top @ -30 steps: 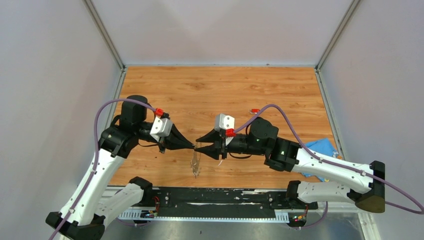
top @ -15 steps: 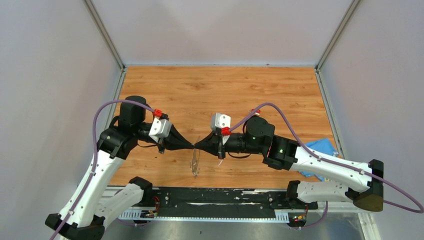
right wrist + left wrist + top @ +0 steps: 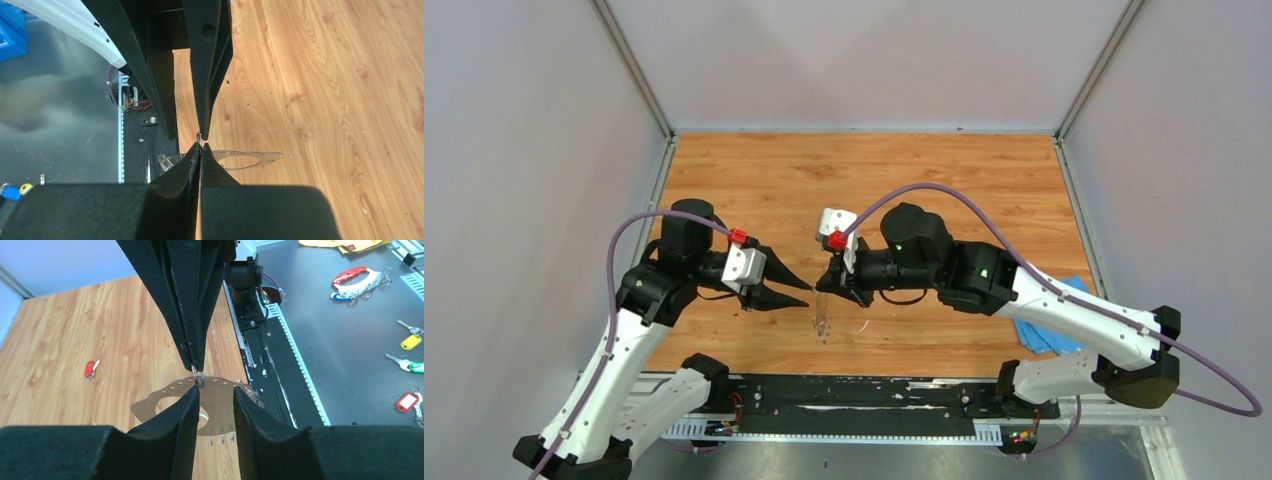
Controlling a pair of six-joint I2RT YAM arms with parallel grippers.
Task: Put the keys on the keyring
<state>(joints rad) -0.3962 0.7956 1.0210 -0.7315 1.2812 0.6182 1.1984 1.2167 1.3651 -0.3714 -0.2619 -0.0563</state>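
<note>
The right gripper [image 3: 200,146] is clamped on the keyring [image 3: 217,407], which hangs just beneath its fingertips (gripped at the rim). The left gripper [image 3: 802,293], jaws parted, is just beside it.

Wooden desk [image 3: 924,180] carries a blue cloth [image 3: 1032,336] at its right edge; off the desk, a grey metal surface [image 3: 350,340] holds a yellow-tagged key [image 3: 411,342], a green-tagged key [image 3: 416,366], a red tag [image 3: 406,401] and a red-and-white handle on a chain [image 3: 356,277].
</note>
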